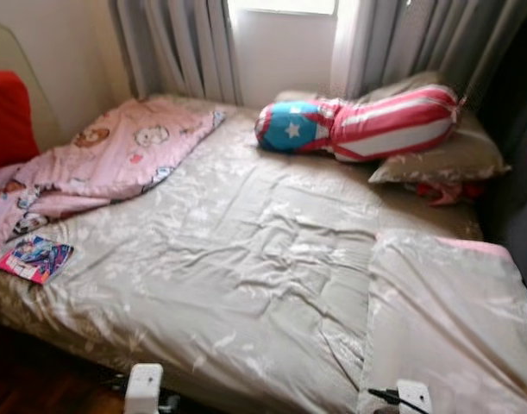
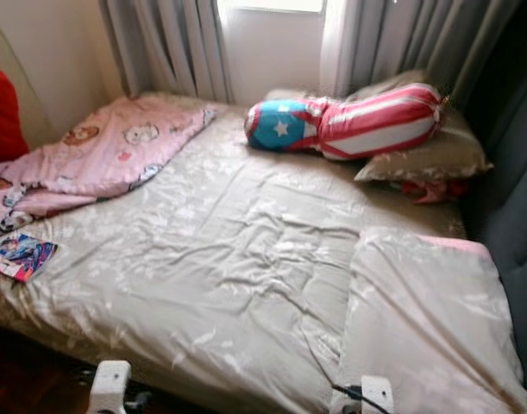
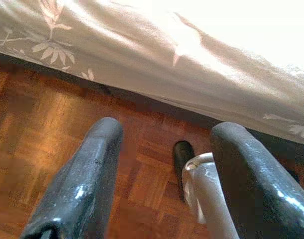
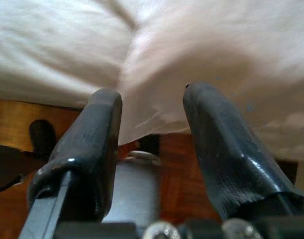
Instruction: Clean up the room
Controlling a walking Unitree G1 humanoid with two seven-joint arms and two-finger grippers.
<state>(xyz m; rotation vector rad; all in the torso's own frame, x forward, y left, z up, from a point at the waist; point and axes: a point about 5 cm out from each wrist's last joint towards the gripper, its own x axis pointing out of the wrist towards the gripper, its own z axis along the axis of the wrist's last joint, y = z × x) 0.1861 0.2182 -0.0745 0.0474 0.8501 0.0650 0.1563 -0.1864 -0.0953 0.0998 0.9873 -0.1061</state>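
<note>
The robot's body shows as two white, boxy wrist housings with rounded corners, the left one (image 1: 143,386) plain and the right one (image 1: 414,396) with a thin black cable (image 1: 382,396) running into its side. The left end effector (image 3: 166,169) has two long, thick fingers (image 3: 84,184) of dark grey-black material, rounded at the tips and faintly glossy where the light catches them. A silver, tube-like metal part (image 3: 204,191) of the robot lies beyond them. The right end effector (image 4: 151,129) has the same two black fingers (image 4: 224,149), one with a fine woven texture, and small shiny screw heads (image 4: 161,230) sit at its base.
</note>
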